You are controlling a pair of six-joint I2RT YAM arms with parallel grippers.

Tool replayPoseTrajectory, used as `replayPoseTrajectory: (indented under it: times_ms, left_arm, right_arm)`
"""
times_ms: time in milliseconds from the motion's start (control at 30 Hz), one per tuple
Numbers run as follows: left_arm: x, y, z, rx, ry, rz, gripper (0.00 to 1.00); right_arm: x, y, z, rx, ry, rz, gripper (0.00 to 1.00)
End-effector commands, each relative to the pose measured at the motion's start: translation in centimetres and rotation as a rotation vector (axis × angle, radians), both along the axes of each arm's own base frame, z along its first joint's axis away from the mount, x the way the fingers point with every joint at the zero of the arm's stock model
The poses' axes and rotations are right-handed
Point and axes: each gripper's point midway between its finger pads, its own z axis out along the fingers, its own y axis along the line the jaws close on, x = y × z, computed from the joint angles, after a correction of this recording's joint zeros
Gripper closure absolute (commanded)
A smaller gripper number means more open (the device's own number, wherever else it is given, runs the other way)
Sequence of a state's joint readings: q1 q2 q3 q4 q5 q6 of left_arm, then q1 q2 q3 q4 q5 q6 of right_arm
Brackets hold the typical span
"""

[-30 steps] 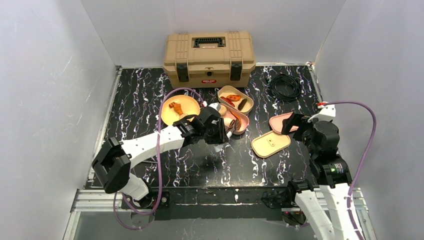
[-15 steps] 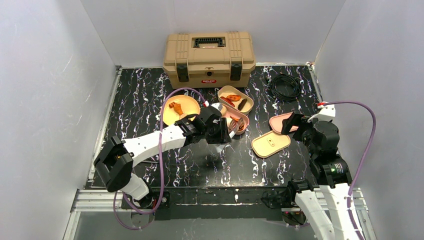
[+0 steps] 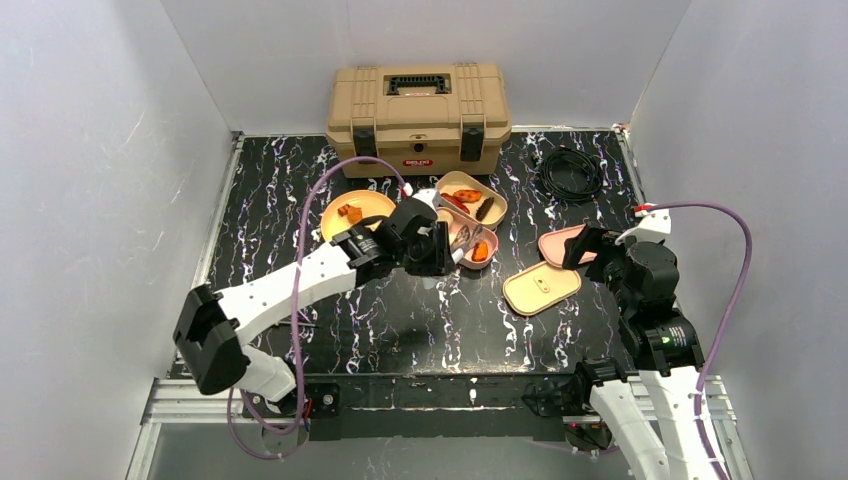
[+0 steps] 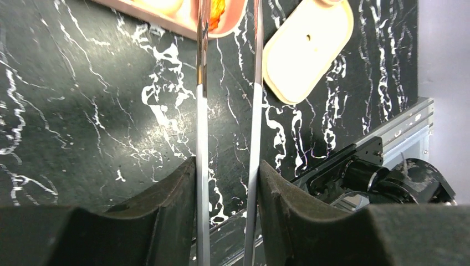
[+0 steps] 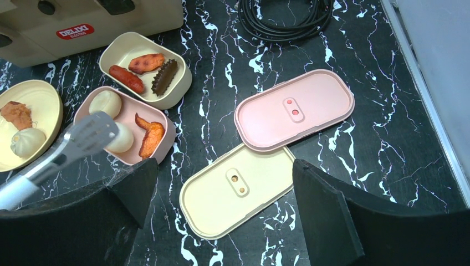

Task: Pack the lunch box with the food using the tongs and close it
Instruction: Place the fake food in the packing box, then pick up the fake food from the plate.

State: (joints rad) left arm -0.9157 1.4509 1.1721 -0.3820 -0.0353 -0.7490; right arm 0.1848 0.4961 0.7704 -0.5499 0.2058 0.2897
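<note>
Since last look my left gripper rises a bit, tongs eased apart, orange piece lying loose in pink box. Still clamping tongs. Right gripper gapes empty above lids, ready for closing.

Mirror-bright metal tongs, glossy black marble-patterned table, smooth matt plastic pink lid

My bench sits in a robotics lab cell: bare pale panels wall in a black marbled table, with an aluminium rail, tan toolbox and coiled cable.
</note>
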Motion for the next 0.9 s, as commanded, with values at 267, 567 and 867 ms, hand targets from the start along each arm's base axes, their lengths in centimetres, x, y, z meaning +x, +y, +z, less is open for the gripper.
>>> replayPoseTrajectory:
  times_ms: [267, 567, 867]
  left_arm:
    - [-0.1, 7.4, 6.4, 0.172, -0.184, -0.040, 0.76]
    - [3.6, 17.8, 4.5, 0.408, -0.210, 0.114, 0.75]
    - [7.9, 24.5, 2.9, 0.496, -0.198, 0.259, 0.71]
  right_arm:
    - [0.4, 0.1, 1.4, 0.013, -0.057, 0.000, 0.00]
    - [0.4, 0.2, 1.2, 0.011, -0.050, 0.001, 0.00]
    - [0.5, 0.1, 1.0, 0.008, -0.041, -0.002, 0.00]
